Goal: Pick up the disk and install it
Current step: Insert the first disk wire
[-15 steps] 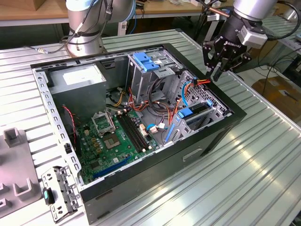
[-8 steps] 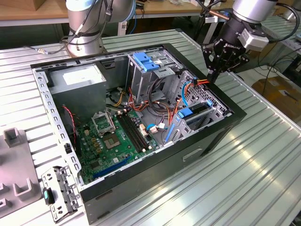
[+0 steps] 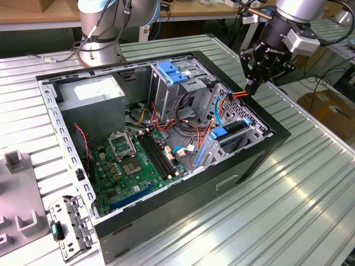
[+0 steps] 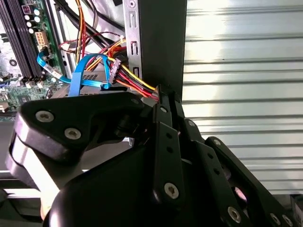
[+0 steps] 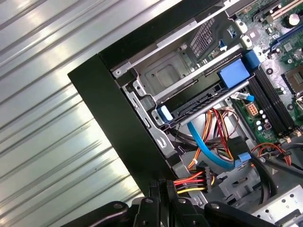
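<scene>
The disk [image 3: 230, 138] sits edge-on in the lower cage at the front of the open computer case [image 3: 166, 221], its blue side rail showing; its label is hidden. In the first wrist view the disk [image 5: 199, 105] is a dark slab in the cage with a pale blue rail end. My gripper [image 3: 250, 87] hovers over the case's front wall, just above that cage. It is shut on the red, yellow and black power cable [image 5: 189, 182] behind its black plug. The gripper [image 5: 165, 191] pinches the same power cable [image 4: 137, 80] in both wrist views.
A blue data cable [image 5: 208, 146] loops beside the plug. The grey power-supply box [image 3: 91, 91], an upper cage with a blue latch [image 3: 172, 72] and the motherboard [image 3: 138, 160] lie inside the case. A metal bracket [image 3: 69, 227] lies on the ribbed table [image 3: 299, 183].
</scene>
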You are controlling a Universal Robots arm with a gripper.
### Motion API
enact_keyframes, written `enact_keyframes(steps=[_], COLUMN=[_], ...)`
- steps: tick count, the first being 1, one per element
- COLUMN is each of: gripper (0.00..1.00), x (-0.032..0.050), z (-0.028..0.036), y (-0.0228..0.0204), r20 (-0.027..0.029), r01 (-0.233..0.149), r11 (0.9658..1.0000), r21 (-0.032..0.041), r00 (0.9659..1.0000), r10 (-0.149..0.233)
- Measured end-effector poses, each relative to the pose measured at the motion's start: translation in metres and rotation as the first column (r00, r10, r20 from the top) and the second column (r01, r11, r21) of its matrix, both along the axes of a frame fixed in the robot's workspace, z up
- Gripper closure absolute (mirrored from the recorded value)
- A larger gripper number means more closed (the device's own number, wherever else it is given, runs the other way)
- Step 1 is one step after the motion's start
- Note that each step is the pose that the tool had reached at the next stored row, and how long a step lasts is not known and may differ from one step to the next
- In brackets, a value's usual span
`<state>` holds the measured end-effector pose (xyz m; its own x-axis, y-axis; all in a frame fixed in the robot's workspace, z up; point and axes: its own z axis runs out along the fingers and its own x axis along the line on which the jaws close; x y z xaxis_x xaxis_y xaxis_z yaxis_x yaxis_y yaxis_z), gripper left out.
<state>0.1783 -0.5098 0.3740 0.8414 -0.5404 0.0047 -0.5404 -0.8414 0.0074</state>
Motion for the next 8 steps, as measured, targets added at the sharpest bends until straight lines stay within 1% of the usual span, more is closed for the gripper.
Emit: enact_keyframes(steps=[2,5,6,8], gripper=[0.83,0.83,0.83,0.83], x=[-0.0083,-0.0170,-0.0187,-0.0192], z=[-0.0001,0.0000,-0.0001,-0.0001], y=[-0.0010,-0.0021,-0.0022,-0.0022], r20=[0.0001,0.0002,0.0002,0.0003], r01=[0.000,0.000,0.000,0.012], r11=[1.0000,1.0000,1.0000,0.9999], r21=[0.0002,0.0001,0.0001,0.0001], r00=[1.0000,1.0000,1.0000,0.9999], r10=[0.000,0.000,0.000,-0.012])
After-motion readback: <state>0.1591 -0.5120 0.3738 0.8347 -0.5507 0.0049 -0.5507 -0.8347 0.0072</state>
